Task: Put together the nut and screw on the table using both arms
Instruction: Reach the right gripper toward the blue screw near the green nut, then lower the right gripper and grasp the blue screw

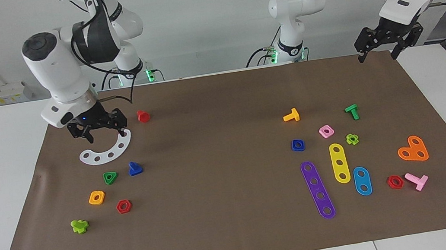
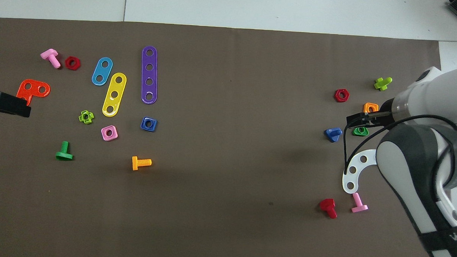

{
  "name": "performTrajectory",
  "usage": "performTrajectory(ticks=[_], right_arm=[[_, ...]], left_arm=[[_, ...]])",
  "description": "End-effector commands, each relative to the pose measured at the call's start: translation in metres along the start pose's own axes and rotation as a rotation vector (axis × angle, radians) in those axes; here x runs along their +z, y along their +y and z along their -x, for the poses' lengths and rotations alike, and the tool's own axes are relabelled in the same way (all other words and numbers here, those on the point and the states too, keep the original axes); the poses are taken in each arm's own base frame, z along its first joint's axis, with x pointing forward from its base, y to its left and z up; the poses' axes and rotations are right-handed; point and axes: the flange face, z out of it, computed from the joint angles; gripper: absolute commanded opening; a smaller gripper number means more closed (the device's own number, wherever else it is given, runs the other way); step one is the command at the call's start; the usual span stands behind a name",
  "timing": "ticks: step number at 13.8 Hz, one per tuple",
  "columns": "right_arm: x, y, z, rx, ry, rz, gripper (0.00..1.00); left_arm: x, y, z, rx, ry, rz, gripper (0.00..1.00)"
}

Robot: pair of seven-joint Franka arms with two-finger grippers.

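The screw (image 1: pixel 135 168) is lying on the brown mat (image 1: pixel 229 229), shaft tipped toward the table's middle, just clear of the right gripper (image 1: pixel 102 129), fingers spread over the green nut. The nut (image 1: pixel 298 145) is sitting flat, well apart from the spread left gripper (image 1: pixel 378 51) hanging over the mat's corner.

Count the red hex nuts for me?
2 red nuts: one beside the orange nut, right arm's end; one beside the pink bolt, left arm's end. Others may be hidden.

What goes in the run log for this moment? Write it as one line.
right pincer: open, over green nut | left pincer: open, raised at mat edge | screw, nut: on mat, apart, ungrasped
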Motion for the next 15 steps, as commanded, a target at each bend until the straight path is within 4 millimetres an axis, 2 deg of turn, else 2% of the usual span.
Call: performTrajectory(ticks=[1, 7, 10, 15], right_arm=[[0.023, -0.003, 0.008, -0.023, 0.019, -0.017, 1.00], [0.096, -0.013, 0.015, -0.052, 0.033, -0.015, 1.00], [0.123, -0.013, 0.013, -0.071, 0.045, -0.014, 1.00], [0.147, -0.004, 0.018, -0.112, 0.070, -0.009, 0.99]], left_arm=[[-0.001, -0.002, 0.009, -0.010, -0.007, -0.002, 1.00], [-0.001, 0.000, 0.009, -0.007, -0.007, -0.003, 1.00], [-0.001, -0.002, 0.009, -0.010, -0.007, -0.002, 1.00], [-0.001, -0.002, 0.009, -0.010, -0.007, -0.002, 1.00]])
